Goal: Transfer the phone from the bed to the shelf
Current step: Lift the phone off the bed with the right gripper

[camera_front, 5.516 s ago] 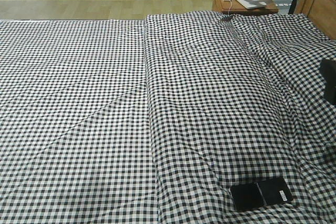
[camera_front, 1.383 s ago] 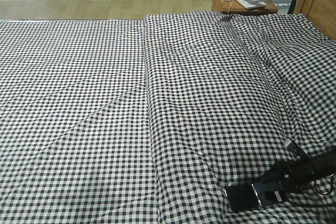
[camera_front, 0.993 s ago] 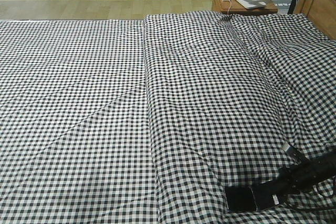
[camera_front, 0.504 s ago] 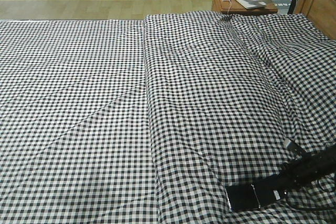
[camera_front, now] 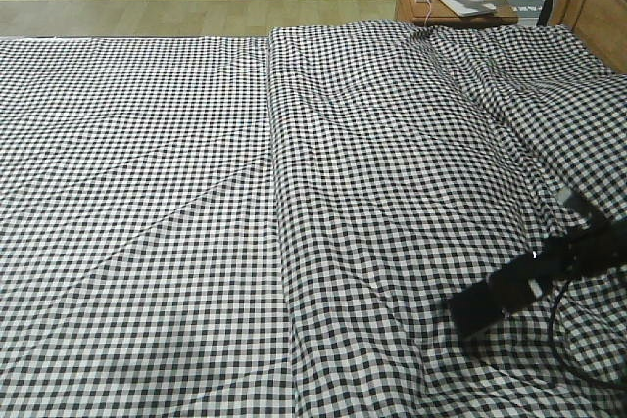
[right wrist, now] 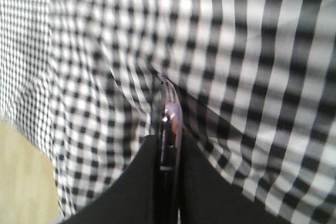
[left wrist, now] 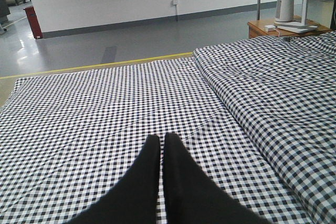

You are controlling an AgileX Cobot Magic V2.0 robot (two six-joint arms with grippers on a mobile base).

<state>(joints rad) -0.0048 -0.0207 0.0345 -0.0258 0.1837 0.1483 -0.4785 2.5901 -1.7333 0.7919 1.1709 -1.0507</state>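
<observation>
Right end effector point(right wrist: 167, 144) pinches phone point(right wrist: 169, 116) across faces, above bed point(camera_front: 196, 193). Light, stiff, glossy: slip risk. Left end effector point(left wrist: 160, 148) closed, empty.

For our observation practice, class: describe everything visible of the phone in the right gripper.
The phone is a slim dark slab with a glossy, pinkish, metallic-looking rim. The right wrist view shows it edge-on, pinched by the right gripper between two black fingers, its far end sticking out beyond them. From the front it reads as a blurred black rectangle, tilted, above the checked bed near its right side. It seems clear of the fabric; only the fingers visibly touch it.
</observation>
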